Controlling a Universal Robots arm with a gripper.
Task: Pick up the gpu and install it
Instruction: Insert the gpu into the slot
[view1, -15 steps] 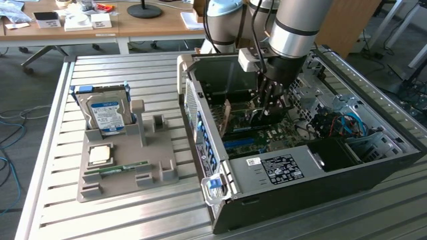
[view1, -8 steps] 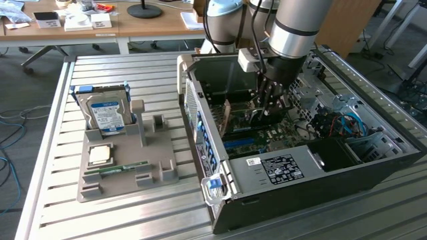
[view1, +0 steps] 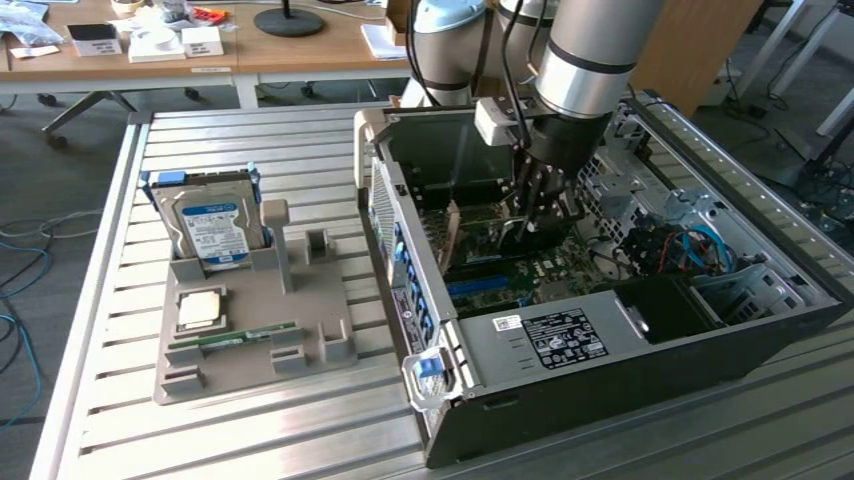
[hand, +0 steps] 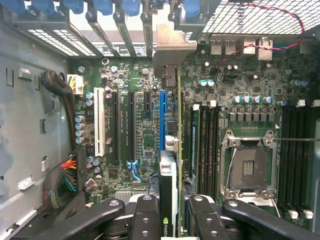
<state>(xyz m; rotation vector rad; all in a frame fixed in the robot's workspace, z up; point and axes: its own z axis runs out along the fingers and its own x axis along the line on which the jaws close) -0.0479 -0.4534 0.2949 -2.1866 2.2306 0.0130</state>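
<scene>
Closest to me, a ribbed aluminium surface carries a grey plastic holder tray. Reading the exterior view as a clock face, the tray sits at nine o'clock from the open black computer case. On the tray a narrow green RAM strip lies nearest. A square silver processor chip lies just past it toward twelve o'clock, and a silver hard drive with a blue-white label stands upright at the far end.

The case lies on its side with its green motherboard facing up. The end effector reaches down into it and grips the gpu, a thin flat green circuit card. Its black fingers press on both faces of the card. The card stands on edge over the motherboard, running alongside a long blue slot; I cannot tell whether it is seated. Its silver metal bracket points at the case's rear openings.

Farther off, the grey robot arm rises toward twelve o'clock, with a wooden desk behind it.
</scene>
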